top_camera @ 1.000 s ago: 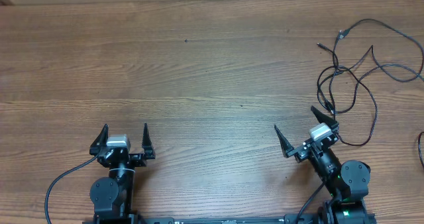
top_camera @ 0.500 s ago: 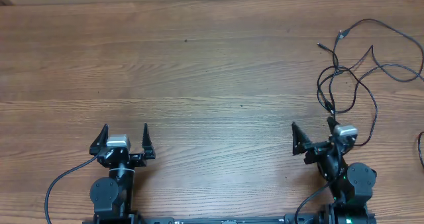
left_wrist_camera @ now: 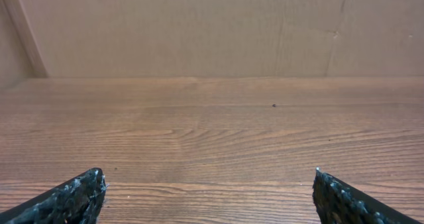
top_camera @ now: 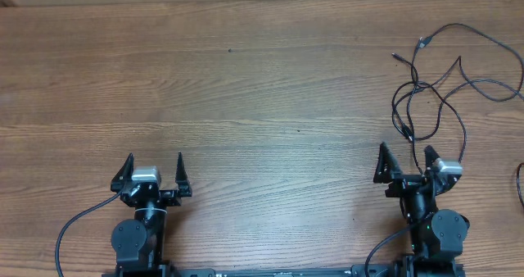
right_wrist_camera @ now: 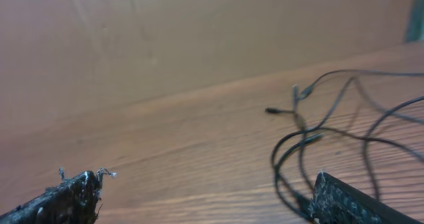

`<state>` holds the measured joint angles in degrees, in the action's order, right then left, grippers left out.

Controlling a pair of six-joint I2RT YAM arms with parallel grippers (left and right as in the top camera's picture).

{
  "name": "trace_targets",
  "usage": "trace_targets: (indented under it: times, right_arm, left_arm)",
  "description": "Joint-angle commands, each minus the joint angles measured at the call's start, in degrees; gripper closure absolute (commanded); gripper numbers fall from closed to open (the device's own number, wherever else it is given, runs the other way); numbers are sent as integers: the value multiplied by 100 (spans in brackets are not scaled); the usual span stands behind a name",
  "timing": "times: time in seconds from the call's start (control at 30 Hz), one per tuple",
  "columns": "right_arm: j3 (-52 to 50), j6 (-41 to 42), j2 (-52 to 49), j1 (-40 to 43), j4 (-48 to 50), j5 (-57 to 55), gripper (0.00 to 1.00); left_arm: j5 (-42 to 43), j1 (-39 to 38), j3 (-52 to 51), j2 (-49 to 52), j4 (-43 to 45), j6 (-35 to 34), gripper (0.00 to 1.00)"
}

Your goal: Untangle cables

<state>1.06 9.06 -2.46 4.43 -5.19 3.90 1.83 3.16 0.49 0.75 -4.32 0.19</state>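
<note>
The cables (top_camera: pixel 413 86) lie in a loose black tangle on the wooden table at the far right, with two small plug ends (top_camera: pixel 423 42) pointing left. My right gripper (top_camera: pixel 404 149) stands open just short of the tangle's nearest loop, touching nothing. In the right wrist view the cables (right_wrist_camera: pixel 297 95) spread out ahead and to the right, and one loop runs close past the right fingertip (right_wrist_camera: pixel 331 191); the right gripper (right_wrist_camera: pixel 205 176) holds nothing. My left gripper (top_camera: pixel 155 157) rests open at the near left, far from the cables, and the left gripper (left_wrist_camera: pixel 207 174) has only bare wood between its fingers.
A brown cardboard wall (left_wrist_camera: pixel 199 25) rises behind the table's far edge. Another black cord (top_camera: pixel 520 183) curves in at the right edge of the overhead view. Thick black wires (top_camera: pixel 70 228) trail from the arm bases along the near edge.
My right arm has swung to the right, towards the tangle, and its open gripper now points straight away from the base. The left arm has not moved.
</note>
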Motion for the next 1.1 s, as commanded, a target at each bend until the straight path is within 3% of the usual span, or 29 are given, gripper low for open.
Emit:
trace_targets:
  times: [0.0, 0.2, 0.4, 0.8, 1.07]
  right_arm:
    - [-59, -59, 234, 22, 31, -404, 0]
    - [-59, -540, 234, 15, 24, -382, 0]
    - [-63, -1558, 234, -20, 35, -151, 0]
    - [-63, -2006, 234, -28, 50, -22, 0]
    - [-63, -1727, 234, -28, 52, -39, 0]
  left_arm:
    - [-33, 57, -24, -55, -13, 111, 0]
    - [-33, 57, -24, -55, -13, 111, 0]
    - [-33, 57, -24, -55, -13, 111, 0]
    - [-33, 57, -22, -55, -13, 111, 0]
    - [-33, 57, -24, -55, -13, 111, 0]
